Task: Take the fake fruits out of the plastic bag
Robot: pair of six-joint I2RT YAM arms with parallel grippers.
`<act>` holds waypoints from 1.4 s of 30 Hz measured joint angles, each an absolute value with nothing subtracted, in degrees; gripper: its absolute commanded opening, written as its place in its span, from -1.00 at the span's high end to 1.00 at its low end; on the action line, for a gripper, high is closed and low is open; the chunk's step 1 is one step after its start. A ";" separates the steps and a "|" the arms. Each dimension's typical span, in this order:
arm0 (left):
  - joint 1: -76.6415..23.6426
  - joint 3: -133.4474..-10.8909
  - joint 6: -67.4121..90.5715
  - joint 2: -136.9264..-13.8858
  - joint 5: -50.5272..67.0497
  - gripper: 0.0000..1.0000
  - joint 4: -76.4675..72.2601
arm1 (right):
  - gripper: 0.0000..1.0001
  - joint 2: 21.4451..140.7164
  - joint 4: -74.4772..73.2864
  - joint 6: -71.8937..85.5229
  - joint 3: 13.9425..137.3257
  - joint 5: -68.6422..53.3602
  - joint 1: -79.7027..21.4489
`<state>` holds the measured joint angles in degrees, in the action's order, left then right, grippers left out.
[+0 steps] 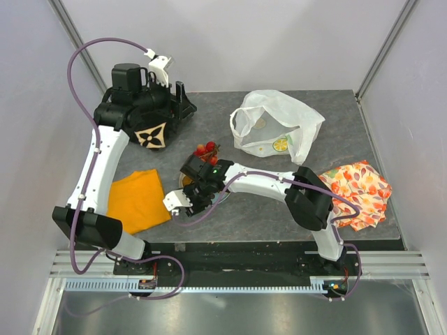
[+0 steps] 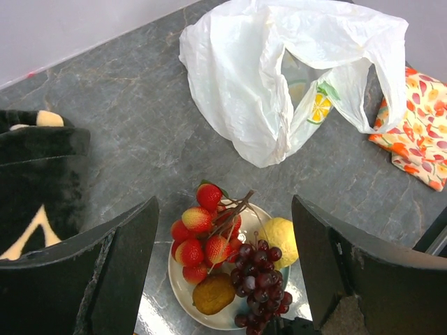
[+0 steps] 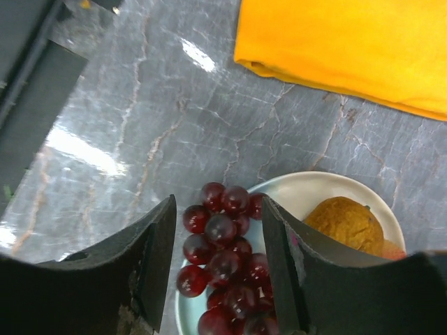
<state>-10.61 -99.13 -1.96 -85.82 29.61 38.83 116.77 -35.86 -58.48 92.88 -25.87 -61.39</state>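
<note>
4 fake fruits on record: all 4 on the white plate (image 3: 318,188).

Item 1: red berry cluster (image 2: 202,241). It lies on the plate's left part, with its brown stems running toward the middle.

Item 2: yellow lemon (image 2: 281,241). It lies on the plate's right side, touching the grapes.

Item 3: brown oval piece (image 2: 213,293). It lies at the plate's near edge, just beside the grapes.

Item 4: dark purple grape bunch (image 3: 223,265). It lies on the plate, with 1 end spilling over the rim above the grey marbled table (image 2: 140,118).

Item 5: green-yellow citrus slice (image 2: 320,106). It is only a picture printed on the bag. The bag lies crumpled on the table beyond the plate, near it but not touching.

My right gripper (image 3: 218,209): 1 finger sits close on each side of the grape bunch. I cannot tell whether they press it.

My left gripper (image 2: 225,206): the jaws are spread wide and hold nothing. It is raised by the black bag (image 1: 150,129) at the table's far left, and its camera looks down on the plate.

Other stock: the black bag bears a beige flower mark. An orange cloth (image 1: 136,201) lies at the near left. A fruit-patterned cloth (image 1: 360,192) lies at the right, near the plastic bag.
</note>
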 measured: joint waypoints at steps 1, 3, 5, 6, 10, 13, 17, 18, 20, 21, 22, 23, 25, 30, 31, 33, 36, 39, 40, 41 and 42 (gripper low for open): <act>-10.61 -98.96 -1.96 -85.67 29.76 -0.67 38.83 | -0.15 117.16 -35.86 -59.00 93.12 -24.99 -61.58; -10.61 -98.48 -1.96 -85.36 30.13 -0.67 38.83 | -0.12 117.71 -35.88 -60.07 93.21 -23.49 -61.82; -10.61 -98.02 -1.96 -84.95 30.17 -0.67 38.85 | -0.08 118.13 -35.92 -60.95 93.25 -22.26 -62.06; -10.61 -97.93 -1.96 -84.79 30.17 -0.67 38.85 | -0.07 118.28 -36.05 -61.34 93.27 -21.74 -62.13; -10.59 -97.19 -1.93 -84.07 30.17 -0.67 38.59 | 0.03 119.22 -36.67 -62.13 93.95 -19.81 -62.22; -10.57 -96.51 -1.91 -83.94 30.17 -0.67 38.11 | 0.08 119.66 -36.99 -62.41 93.97 -18.87 -62.35; -10.57 -95.39 -1.89 -83.94 30.20 -0.67 37.60 | 0.26 120.64 -37.34 -62.48 94.04 -17.63 -62.52; -10.57 -95.26 -1.89 -83.94 30.20 -0.67 37.56 | 0.32 120.88 -37.34 -62.52 94.04 -17.43 -62.52; -10.57 -95.22 -1.89 -83.94 30.20 -0.66 37.54 | 0.61 121.30 -37.43 -62.63 94.17 -16.93 -62.65; -10.57 -95.22 -1.89 -83.94 30.22 -0.66 37.52 | 0.66 121.58 -37.52 -62.54 94.50 -16.71 -62.74; -10.57 -95.22 -1.89 -83.94 30.22 -0.66 37.50 | 0.69 121.89 -37.58 -62.35 95.00 -16.51 -62.76; -10.57 -95.22 -1.89 -83.94 30.24 -0.66 37.43 | 0.73 122.13 -37.58 -61.93 95.44 -16.36 -62.78; -10.57 -95.15 -1.87 -83.94 30.30 -0.66 37.30 | 0.78 122.48 -37.87 -61.17 96.53 -16.01 -62.78; -10.57 -95.15 -1.58 -83.94 30.61 -0.66 37.10 | 0.86 122.65 -37.69 -59.46 98.65 -14.83 -62.81; -10.57 -95.15 -1.32 -83.94 30.61 -0.66 37.10 | 0.87 122.65 -37.39 -59.27 98.94 -14.55 -62.81; -10.57 -95.15 -0.97 -83.94 30.63 -0.66 37.08 | 0.88 122.65 -36.91 -58.83 99.24 -13.89 -62.85; -10.57 -94.94 -0.60 -83.94 30.72 -0.66 36.71 | 0.88 122.65 -36.69 -58.41 99.29 -13.10 -62.85; -10.57 -94.30 -0.38 -83.94 30.81 -0.66 36.34 | 0.88 122.65 -36.25 -57.80 99.26 -12.53 -62.87; -10.57 -94.15 -0.34 -83.94 30.81 -0.66 36.32 | 0.87 122.65 -36.01 -57.69 99.26 -12.27 -62.87; -10.57 -93.97 -0.25 -83.94 30.83 -0.66 36.27 | 0.86 122.65 -35.77 -57.60 99.26 -11.92 -62.89; -10.57 -93.84 -0.23 -83.94 30.87 -0.66 36.29 | 0.85 122.65 -35.48 -57.43 99.26 -11.64 -62.89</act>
<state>-10.57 -93.84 -0.23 -83.94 30.87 36.29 122.65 -35.48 -57.43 99.26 -11.64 -62.89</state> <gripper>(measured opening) 0.831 0.149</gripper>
